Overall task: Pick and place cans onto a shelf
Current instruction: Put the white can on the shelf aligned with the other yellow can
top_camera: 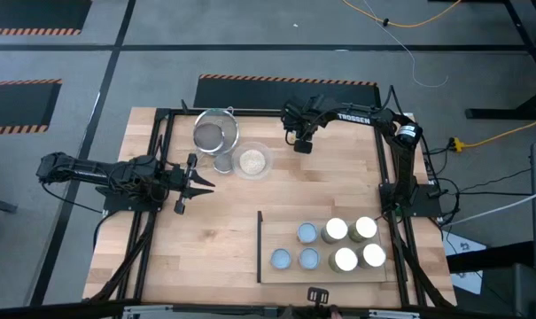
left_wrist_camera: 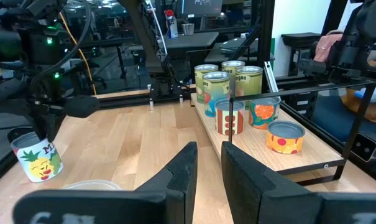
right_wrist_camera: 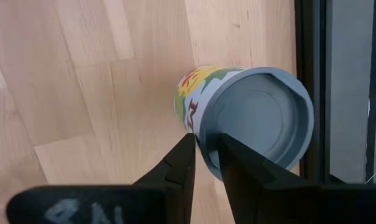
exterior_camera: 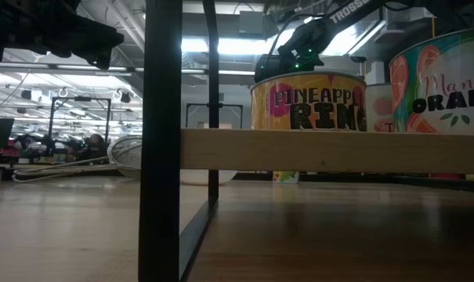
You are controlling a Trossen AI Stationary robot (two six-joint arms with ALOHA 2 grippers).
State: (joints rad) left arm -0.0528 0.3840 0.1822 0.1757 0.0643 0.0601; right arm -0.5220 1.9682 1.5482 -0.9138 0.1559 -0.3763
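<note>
Seven small cylindrical tins (top_camera: 336, 229) stood on the flat light-wood shelf (top_camera: 268, 270): three with pale blue tops and four with shiny white-silver tops. An eighth tin with a pineapple label (left_wrist_camera: 38, 158) stood apart from the shelf on the wooden tabletop (top_camera: 223, 230). There were two round metal mesh strainers (top_camera: 216, 133), one clear glass bowl of grains (top_camera: 252, 161), and two dark robot arms (top_camera: 99, 173).

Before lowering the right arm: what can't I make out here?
- High view: the right end effector covers the loose can beneath it.
- Right wrist view: the gap down to that can is unreadable.
- Low view: front cans hide the back row on the shelf.
</note>
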